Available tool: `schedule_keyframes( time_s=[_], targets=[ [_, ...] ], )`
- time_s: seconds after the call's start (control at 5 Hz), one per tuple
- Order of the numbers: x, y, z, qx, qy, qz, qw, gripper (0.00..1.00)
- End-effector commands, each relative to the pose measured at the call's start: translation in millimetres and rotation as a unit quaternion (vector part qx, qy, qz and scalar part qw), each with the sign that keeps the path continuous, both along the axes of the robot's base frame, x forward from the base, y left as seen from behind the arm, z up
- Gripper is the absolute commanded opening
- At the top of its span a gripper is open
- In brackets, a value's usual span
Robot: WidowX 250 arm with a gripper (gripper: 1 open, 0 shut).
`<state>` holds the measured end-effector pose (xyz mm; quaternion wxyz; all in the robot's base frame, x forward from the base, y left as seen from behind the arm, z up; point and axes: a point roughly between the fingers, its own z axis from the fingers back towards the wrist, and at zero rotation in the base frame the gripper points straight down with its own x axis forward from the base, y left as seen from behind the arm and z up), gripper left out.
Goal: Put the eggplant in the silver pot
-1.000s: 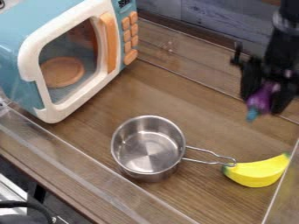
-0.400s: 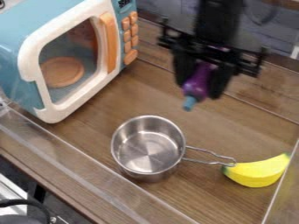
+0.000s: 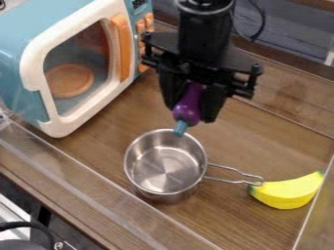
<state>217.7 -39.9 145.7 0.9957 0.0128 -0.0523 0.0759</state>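
At frame centre we see the claw (image 3: 192,105) clamped on the eggplant (image 3: 190,104), hanging stem-down just above the silver pot (image 3: 166,164) on the counter (image 3: 280,132).

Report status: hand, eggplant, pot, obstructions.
Hand shut on purple toy eggplant, hanging above round stainless-steel pot's far rim. Pot empty. Nothing in between.

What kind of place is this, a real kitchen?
More likely a toy kitchen set up for a robot: a toy microwave, a small silver pot and a plastic banana sit on a wooden counter.
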Motion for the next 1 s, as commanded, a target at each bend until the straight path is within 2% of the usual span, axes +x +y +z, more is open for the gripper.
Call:
schedule_keyframes(
  time_s=[0.0,0.8],
  targets=[
    [-1.6,5.3,4.1,0.002,-0.017,0.011,0.9998,0.0],
    [-6.2,15.1,-14.0,0.012,-0.016,0.026,0.9995,0.0]
  ],
)
